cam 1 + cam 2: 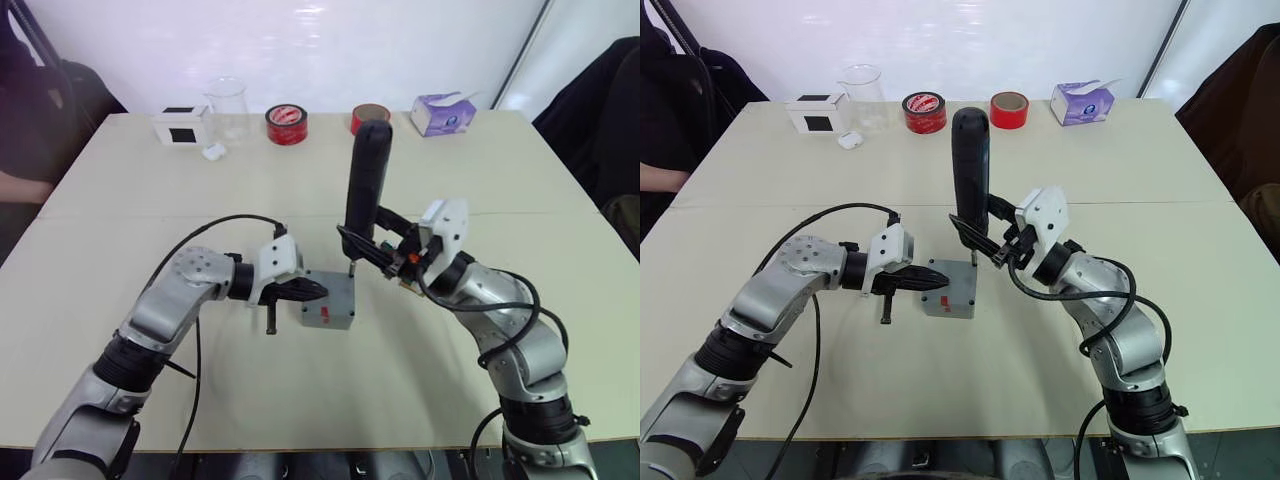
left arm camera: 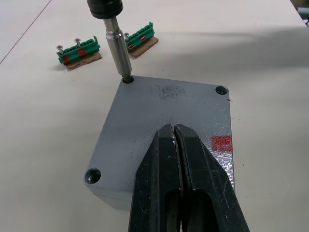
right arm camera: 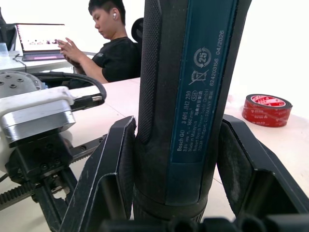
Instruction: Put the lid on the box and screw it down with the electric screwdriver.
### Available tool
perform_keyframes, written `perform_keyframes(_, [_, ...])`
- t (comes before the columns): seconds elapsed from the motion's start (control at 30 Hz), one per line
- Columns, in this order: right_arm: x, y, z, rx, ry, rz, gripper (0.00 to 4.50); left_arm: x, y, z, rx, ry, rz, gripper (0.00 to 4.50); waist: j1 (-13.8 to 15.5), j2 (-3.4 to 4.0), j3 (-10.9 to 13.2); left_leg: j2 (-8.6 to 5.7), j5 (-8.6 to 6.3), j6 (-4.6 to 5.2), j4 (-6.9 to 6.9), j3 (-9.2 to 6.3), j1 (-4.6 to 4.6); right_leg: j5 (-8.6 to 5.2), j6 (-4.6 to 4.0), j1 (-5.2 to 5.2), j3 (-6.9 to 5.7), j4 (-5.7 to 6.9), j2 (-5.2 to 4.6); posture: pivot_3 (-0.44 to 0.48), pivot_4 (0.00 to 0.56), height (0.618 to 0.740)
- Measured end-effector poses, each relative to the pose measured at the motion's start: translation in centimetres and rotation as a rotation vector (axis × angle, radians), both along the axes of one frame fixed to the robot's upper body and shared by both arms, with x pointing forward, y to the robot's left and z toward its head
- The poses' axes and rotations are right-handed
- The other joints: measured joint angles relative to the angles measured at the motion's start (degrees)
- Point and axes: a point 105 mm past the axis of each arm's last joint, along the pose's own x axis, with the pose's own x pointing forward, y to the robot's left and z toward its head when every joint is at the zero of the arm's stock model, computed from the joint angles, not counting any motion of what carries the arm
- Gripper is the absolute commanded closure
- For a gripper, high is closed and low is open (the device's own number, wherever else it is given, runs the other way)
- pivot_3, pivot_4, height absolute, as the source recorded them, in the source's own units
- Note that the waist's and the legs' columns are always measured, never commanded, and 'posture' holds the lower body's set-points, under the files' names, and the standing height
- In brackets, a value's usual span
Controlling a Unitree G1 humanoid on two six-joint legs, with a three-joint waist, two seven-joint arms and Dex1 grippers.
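The grey box sits mid-table with the lid lying flat on top of it; a red mark shows on the lid near its edge. My left gripper is shut, its tips together and resting on the lid's middle. My right gripper is shut on the electric screwdriver, which stands upright. Its metal bit is set into the lid's far corner hole. Two other corner holes of the lid look open.
Two green screw strips lie on the table just right of the box. Along the far edge stand a white box with a black square, a clear beaker, two red tape rolls and a purple tissue box. A person sits nearby.
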Motion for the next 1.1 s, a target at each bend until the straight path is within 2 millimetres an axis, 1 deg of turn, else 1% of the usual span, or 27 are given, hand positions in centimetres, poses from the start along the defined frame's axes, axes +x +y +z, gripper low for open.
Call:
perform_keyframes(0.1, [-0.1,0.1,-0.4,-0.006,0.009,-0.007,2.64,0.1,0.1,-0.2,0.009,-0.001,0.009,4.50,-0.04,-0.09,-0.18,0.00,-0.01,0.01,-0.01,0.00,0.30,0.00,-0.01,0.33,0.00,-0.03,0.01,0.000,0.150,0.740])
perform_keyframes(0.17, [-0.1,0.0,-0.7,-0.009,0.025,-0.017,2.64,0.1,0.2,-0.5,0.019,-0.001,0.019,4.50,-0.07,-0.09,-0.19,0.02,-0.04,0.06,-0.14,0.00,1.01,-0.02,-0.02,1.05,-0.01,-0.19,0.02,0.000,0.150,0.740])
perform_keyframes(0.27, [0.0,-0.1,-1.2,-0.013,0.054,-0.037,2.64,0.2,0.3,-0.7,0.024,0.001,0.029,4.50,-0.14,-0.13,-0.25,0.03,-0.06,0.09,-0.17,-0.01,1.41,-0.04,-0.03,1.42,-0.01,-0.20,0.03,0.000,0.150,0.740])
perform_keyframes(0.33, [0.2,-0.1,-1.5,-0.020,0.079,-0.051,2.64,0.2,0.4,-0.9,0.026,0.005,0.035,4.50,-0.16,-0.20,-0.32,0.05,-0.08,0.12,-0.24,-0.01,1.83,-0.08,-0.09,1.80,0.02,-0.23,0.01,0.000,0.150,0.740])
perform_keyframes(0.7, [0.7,0.0,-2.0,-0.058,0.163,-0.099,2.64,0.1,0.4,-1.7,0.046,0.015,0.042,4.50,-0.10,-0.39,-1.79,0.11,-0.09,0.13,-0.26,-0.07,1.91,-0.14,-0.19,1.90,0.03,-0.24,-0.08,0.000,0.150,0.740])
perform_keyframes(0.77, [0.9,0.0,-2.0,-0.062,0.176,-0.108,2.64,0.0,0.4,-1.7,0.045,0.017,0.043,4.50,-0.08,-0.44,-1.86,0.11,-0.10,0.14,-0.27,-0.09,1.94,-0.23,-0.35,1.93,0.02,-0.25,-0.10,0.000,0.150,0.740])
perform_keyframes(1.1, [1.3,0.0,-1.9,-0.059,0.219,-0.127,2.64,-0.1,0.2,-1.9,0.046,0.019,0.035,4.50,-0.05,-0.49,-1.94,0.11,-0.11,0.16,-0.32,-0.13,1.94,-0.25,-0.39,1.95,-0.01,-0.31,-0.22,0.000,0.150,0.740])
